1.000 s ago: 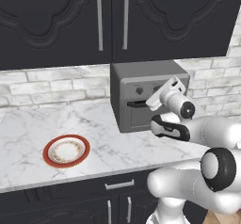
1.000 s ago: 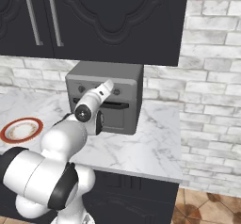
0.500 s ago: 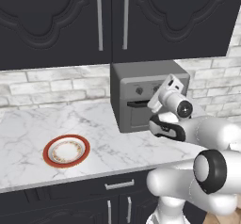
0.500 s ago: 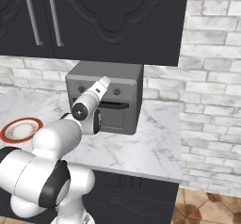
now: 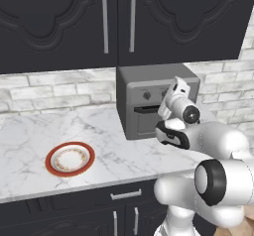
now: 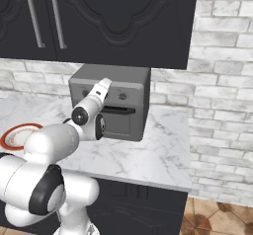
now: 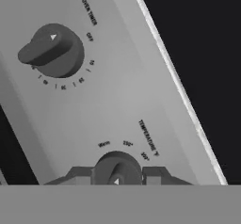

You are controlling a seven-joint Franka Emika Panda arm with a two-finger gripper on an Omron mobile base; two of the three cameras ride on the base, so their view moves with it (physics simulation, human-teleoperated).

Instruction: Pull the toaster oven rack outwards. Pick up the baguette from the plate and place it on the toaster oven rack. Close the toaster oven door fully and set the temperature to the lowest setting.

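A marble counter (image 5: 104,146) runs under dark cabinets (image 5: 119,17). Far to the left of the jaws lies the plate (image 5: 70,159), red-rimmed with a white centre, flat on the counter and well apart from the oven. To its right stands the toaster oven (image 5: 149,98), a grey box against the brick wall, its toaster oven door (image 6: 118,121) upright and closed, the dark handle bar across its top edge.

The white arm reaches up to the oven's control panel, and the gripper (image 7: 116,175) sits right at the front face, at the row of knobs above the door. In the hand view, the jaws are pinched on the temperature knob (image 7: 117,167), one dark fingertip on each side of it; printed marks reading "Warm" and higher temperatures arc just above the jaws. Further up and to the left of the jaws is the timer knob (image 7: 52,50), untouched.
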